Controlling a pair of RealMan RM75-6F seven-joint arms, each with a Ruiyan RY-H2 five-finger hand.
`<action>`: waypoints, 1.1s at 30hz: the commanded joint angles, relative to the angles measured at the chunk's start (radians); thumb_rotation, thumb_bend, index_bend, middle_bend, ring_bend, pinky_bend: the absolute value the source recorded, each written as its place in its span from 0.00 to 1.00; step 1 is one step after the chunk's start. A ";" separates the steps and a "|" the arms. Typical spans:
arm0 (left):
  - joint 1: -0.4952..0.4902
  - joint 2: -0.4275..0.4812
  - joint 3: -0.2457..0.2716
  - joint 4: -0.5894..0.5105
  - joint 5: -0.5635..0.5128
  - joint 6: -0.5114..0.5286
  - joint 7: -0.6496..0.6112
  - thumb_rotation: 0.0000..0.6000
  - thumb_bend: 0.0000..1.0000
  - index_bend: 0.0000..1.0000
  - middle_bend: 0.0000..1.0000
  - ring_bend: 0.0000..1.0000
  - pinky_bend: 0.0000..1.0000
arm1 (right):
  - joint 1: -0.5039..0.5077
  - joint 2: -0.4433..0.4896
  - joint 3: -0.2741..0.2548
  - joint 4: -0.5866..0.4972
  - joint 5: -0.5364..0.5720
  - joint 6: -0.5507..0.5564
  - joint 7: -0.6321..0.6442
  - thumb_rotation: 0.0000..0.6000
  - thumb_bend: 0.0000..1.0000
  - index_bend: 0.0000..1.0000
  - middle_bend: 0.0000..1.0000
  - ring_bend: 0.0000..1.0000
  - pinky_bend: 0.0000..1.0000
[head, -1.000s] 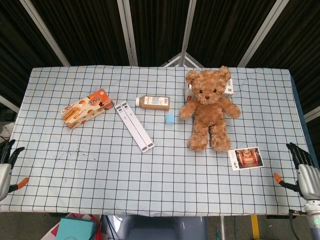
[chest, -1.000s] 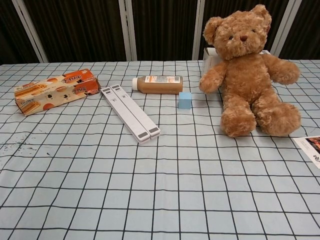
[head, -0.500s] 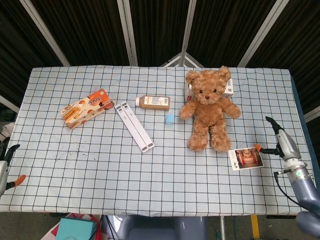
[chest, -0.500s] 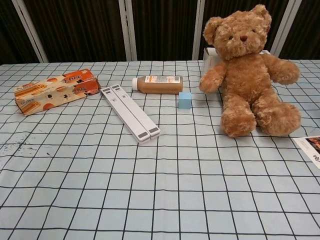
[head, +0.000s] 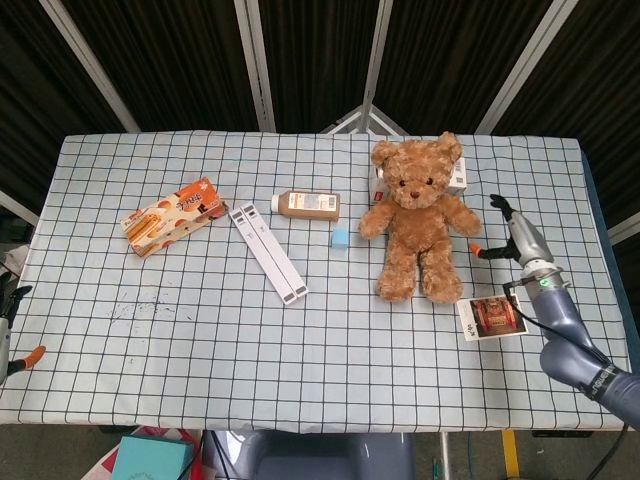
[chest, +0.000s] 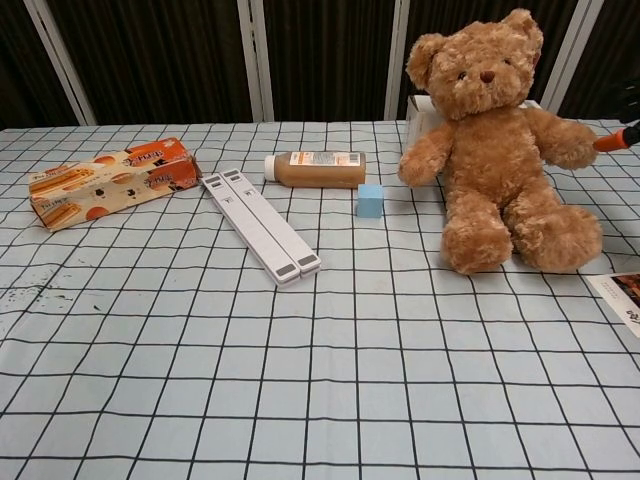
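Edges and the plush toy are hiding parts of the scene

The brown plush teddy bear (head: 418, 218) is covering most of the white cardboard box (head: 456, 178) behind it; the left hand (head: 8, 330) is being cut off at the head view's edge; the right hand (chest: 619, 137) is showing only an orange tip in the chest view; the printed photo card (chest: 622, 296) is running off-frame.

Teddy bear (head: 417, 215): curly brown plush, matt. Bench cloth (head: 320, 340): checked fabric, matt. Bottle (head: 307, 205): smooth plastic. Snack box (head: 172, 217): glossy printed card. Photo card (head: 491, 317): glossy paper.
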 joint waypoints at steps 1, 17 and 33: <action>-0.004 -0.004 -0.003 0.002 -0.009 -0.006 0.009 1.00 0.24 0.16 0.00 0.00 0.03 | 0.033 -0.033 -0.006 0.027 0.040 -0.010 -0.036 1.00 0.29 0.05 0.15 0.09 0.00; -0.006 0.005 -0.007 0.004 -0.022 -0.010 -0.009 1.00 0.24 0.16 0.00 0.00 0.03 | 0.120 -0.149 -0.012 0.132 0.197 0.027 -0.133 1.00 0.29 0.29 0.34 0.27 0.00; -0.016 -0.012 -0.007 0.003 -0.040 -0.018 0.033 1.00 0.24 0.16 0.00 0.00 0.03 | 0.111 -0.226 -0.004 0.298 0.207 -0.035 -0.125 1.00 0.29 0.39 0.42 0.35 0.00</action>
